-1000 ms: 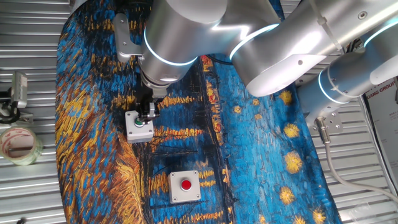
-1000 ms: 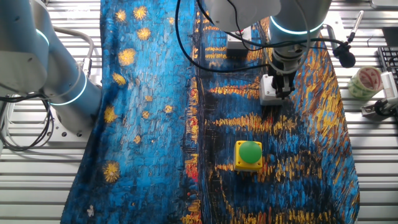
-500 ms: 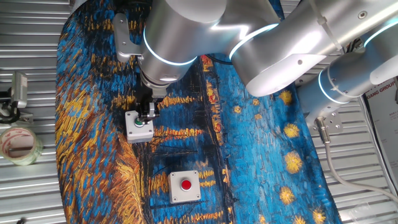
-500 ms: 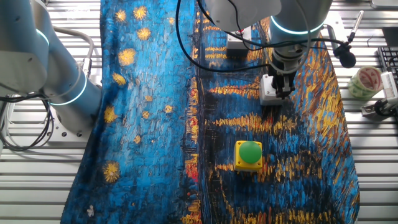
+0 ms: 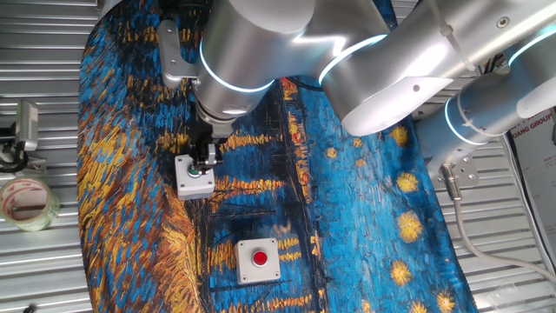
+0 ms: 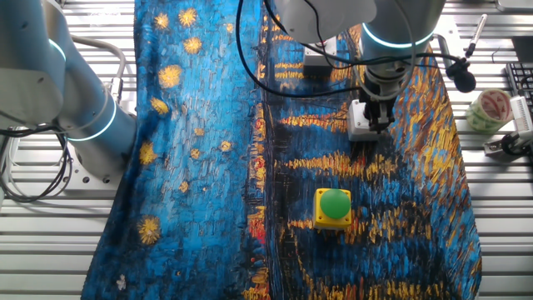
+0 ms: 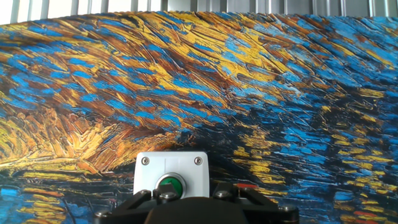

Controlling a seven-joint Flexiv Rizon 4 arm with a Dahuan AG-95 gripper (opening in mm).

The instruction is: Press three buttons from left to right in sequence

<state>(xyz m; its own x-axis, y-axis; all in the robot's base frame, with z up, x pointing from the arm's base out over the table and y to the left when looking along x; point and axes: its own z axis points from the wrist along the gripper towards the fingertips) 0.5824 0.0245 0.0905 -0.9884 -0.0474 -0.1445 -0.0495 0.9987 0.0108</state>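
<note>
The grey-white box with the small green button [image 5: 193,176] lies on the painted cloth; it also shows in the other fixed view [image 6: 360,121] and low in the hand view [image 7: 171,173]. My gripper [image 5: 205,163] points straight down with its dark fingertips partly open, just above the top of this box, as the other fixed view [image 6: 376,123] also shows. The grey-white box with the small red button [image 5: 259,259] lies apart from the gripper. The yellow box with the big green dome [image 6: 333,207] lies on the other side, also apart.
The blue and yellow painted cloth [image 5: 365,217] covers the table. A tape roll [image 5: 26,202] and small tools lie on the metal slats beside the cloth. A second arm [image 6: 58,75] stands at the table's edge.
</note>
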